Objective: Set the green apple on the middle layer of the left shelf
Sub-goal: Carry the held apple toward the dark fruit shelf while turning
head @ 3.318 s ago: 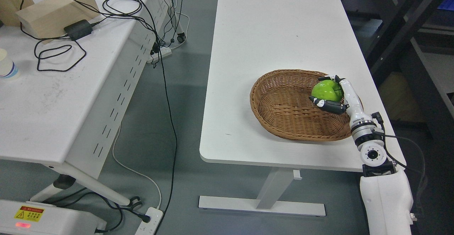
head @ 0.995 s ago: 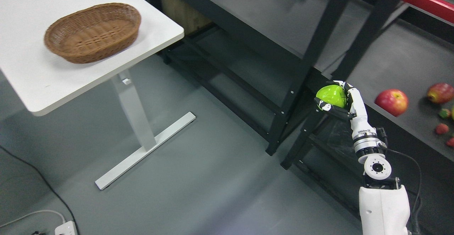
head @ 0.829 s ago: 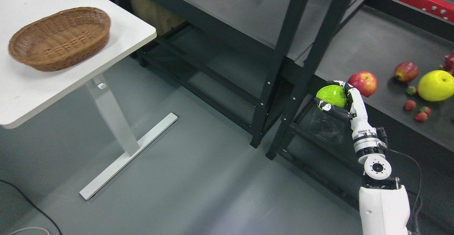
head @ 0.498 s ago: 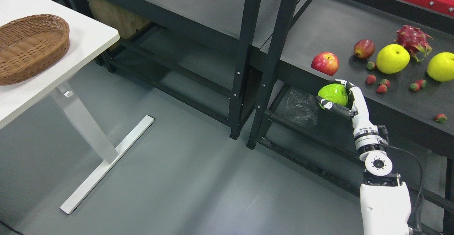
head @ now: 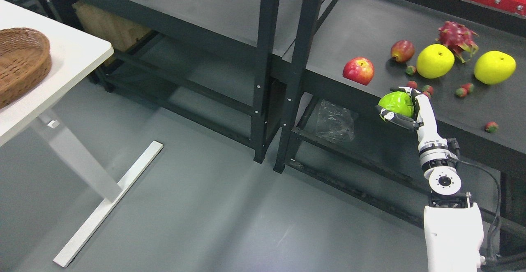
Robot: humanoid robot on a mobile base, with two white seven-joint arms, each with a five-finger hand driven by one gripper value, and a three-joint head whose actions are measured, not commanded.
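Observation:
My right hand (head: pixel 400 107) is shut on the green apple (head: pixel 396 104) and holds it in the air at the front edge of the right shelf's dark board (head: pixel 370 29). The arm rises from the lower right. The left shelf (head: pixel 197 1) stands to the left of the two black uprights (head: pixel 263 66); its dark upper board is bare, and a lower board shows beneath it. The left arm is out of view.
On the right shelf's board lie a red apple (head: pixel 358 70), two yellow apples (head: pixel 435 61), a dragon fruit (head: pixel 457 38), a small reddish fruit (head: pixel 402 50) and several strawberries. A plastic bag (head: pixel 335 121) lies on the layer below. A white table (head: pixel 70 54) with a wicker basket (head: pixel 20 62) stands at left.
The camera has swung right, from the table and basket to the shelves. The hand has kept the green apple throughout; it now sits slightly further right, by the right shelf's front edge.

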